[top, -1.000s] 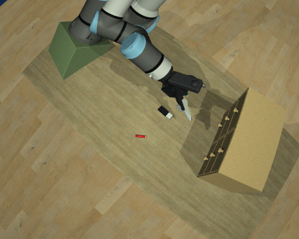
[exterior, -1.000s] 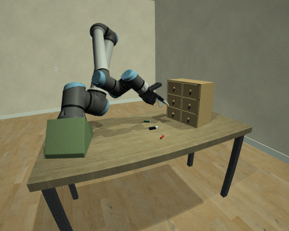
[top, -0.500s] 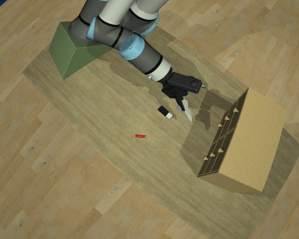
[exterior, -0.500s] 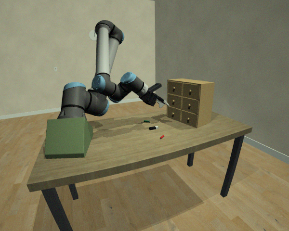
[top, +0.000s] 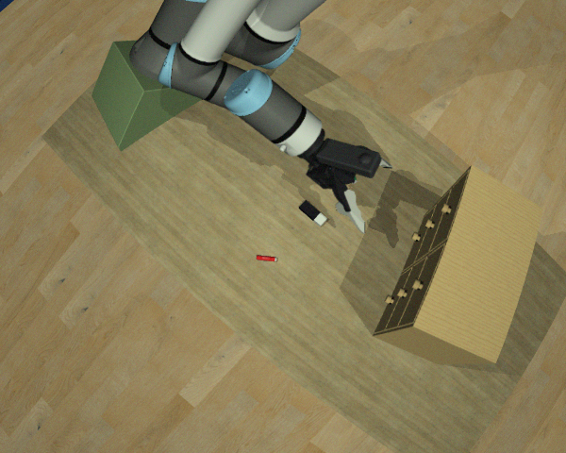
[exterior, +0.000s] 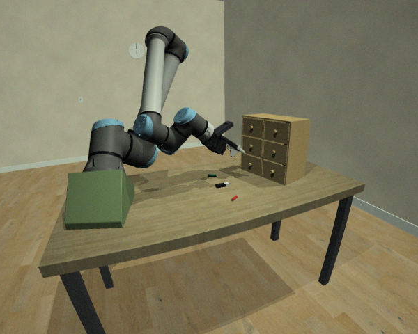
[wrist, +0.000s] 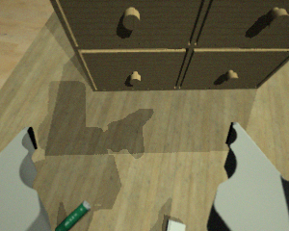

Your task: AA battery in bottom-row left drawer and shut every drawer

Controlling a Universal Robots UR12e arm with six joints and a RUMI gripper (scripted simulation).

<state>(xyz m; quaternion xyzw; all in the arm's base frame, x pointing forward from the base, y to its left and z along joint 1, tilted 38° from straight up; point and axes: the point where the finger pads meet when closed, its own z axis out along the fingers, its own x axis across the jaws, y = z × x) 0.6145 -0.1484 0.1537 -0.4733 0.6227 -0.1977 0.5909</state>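
Note:
The upright wooden chest (top: 483,263) (exterior: 298,151) has two columns of three drawers, all looking shut. The bottom row's left drawer (exterior: 255,163) (wrist: 108,67) has a round knob. A green cylinder (exterior: 212,175) (wrist: 73,217) with lettering and a pale end lies on the table, mostly hidden by the gripper in the top view. A red cylinder (top: 266,258) (exterior: 234,197) with a pale end lies farther from the chest. I cannot tell which of the two is the AA battery. My gripper (top: 376,198) (wrist: 133,126) is open and empty, above the table in front of the chest.
A black and white block (top: 312,212) (exterior: 221,185) (wrist: 176,225) lies between the two cylinders. The green robot base (top: 127,102) (exterior: 94,199) stands at the table's far end from the chest. The chest's other knobs stick out toward the gripper.

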